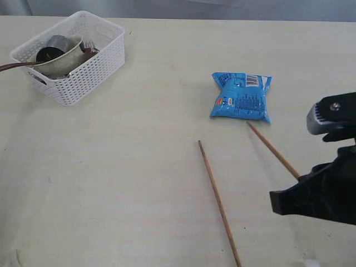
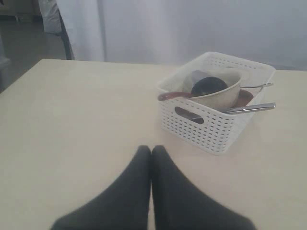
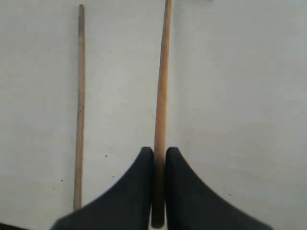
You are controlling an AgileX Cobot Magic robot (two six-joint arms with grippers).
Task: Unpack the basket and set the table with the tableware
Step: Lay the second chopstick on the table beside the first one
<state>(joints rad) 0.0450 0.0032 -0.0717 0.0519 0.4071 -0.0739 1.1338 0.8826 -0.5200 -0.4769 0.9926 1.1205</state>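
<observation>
Chopstick clamped in my right gripper; I see my left gripper pressed together, empty, facing the basket by an edge of the table.

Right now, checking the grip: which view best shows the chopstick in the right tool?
The right wrist view: the chopstick sits between the right tool's fingers, grip plainly visible. The exterior view shows only its far part; the arm hides the grip. The left wrist view misses it.

Pale grey backdrop, white drape, dim grey floor
</observation>
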